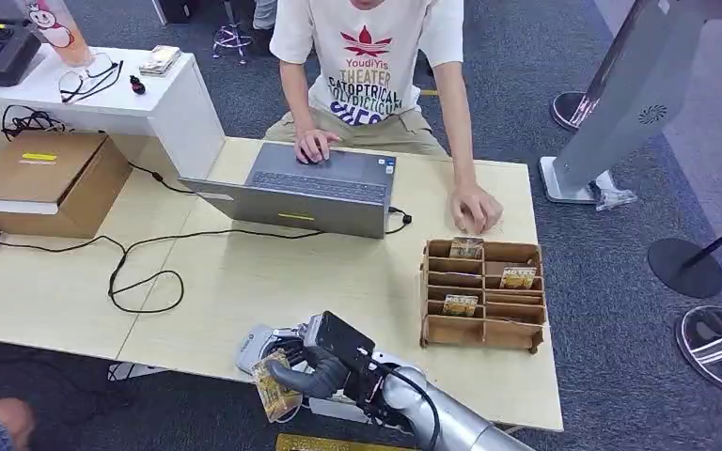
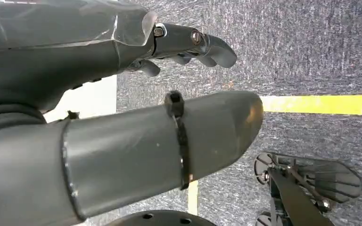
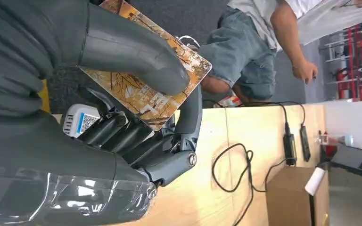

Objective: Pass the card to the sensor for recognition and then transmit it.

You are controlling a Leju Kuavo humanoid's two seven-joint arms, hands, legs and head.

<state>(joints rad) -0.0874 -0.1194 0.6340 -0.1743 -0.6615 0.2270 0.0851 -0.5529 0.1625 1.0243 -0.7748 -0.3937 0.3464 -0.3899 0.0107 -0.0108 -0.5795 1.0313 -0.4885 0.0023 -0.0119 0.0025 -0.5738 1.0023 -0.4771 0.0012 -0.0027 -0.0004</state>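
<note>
My right hand [image 1: 324,362] hangs over the table's front edge and holds an orange patterned card [image 1: 274,393]. In the right wrist view the thumb [image 3: 132,52] presses the card [image 3: 146,101] against the darker fingers [image 3: 122,134]. A small white sensor [image 1: 252,346] with a QR sticker [image 3: 78,120] lies on the table right beside the hand, and the card is tilted in front of it. My left hand [image 2: 122,141] hangs over grey carpet with its fingers [image 2: 193,42] stretched out and nothing in it.
A wooden slotted card rack [image 1: 482,293] with a few cards stands to the right on the table [image 1: 244,272]. A person [image 1: 367,66] sits opposite at a grey laptop [image 1: 306,193]. A black cable [image 1: 146,272] loops at the left, near a cardboard box [image 1: 47,178].
</note>
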